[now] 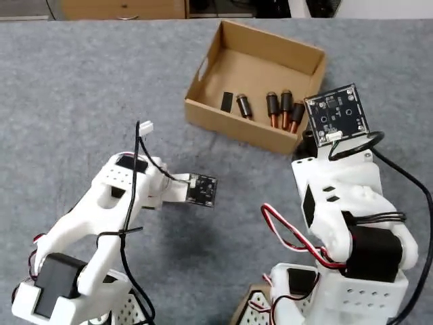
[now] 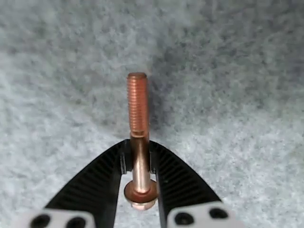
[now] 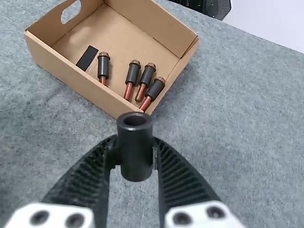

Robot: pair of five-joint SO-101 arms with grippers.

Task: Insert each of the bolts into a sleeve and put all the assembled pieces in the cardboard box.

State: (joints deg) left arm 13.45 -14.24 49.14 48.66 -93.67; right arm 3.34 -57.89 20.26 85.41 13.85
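Grey, fuzzy tabletop (image 1: 81,81) under my rig, wooden cabinet (image 1: 122,8) behind. I have the left claw (image 2: 140,151) clamped on a bolt (image 2: 137,104), the right claw (image 3: 135,153) on a sleeve (image 3: 135,137) near the box (image 1: 230,126), 4 assemblies (image 1: 279,107) inside.

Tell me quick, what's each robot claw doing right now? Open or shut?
Left gripper: shut, holding a copper bolt.
Right gripper: shut, holding a black sleeve.
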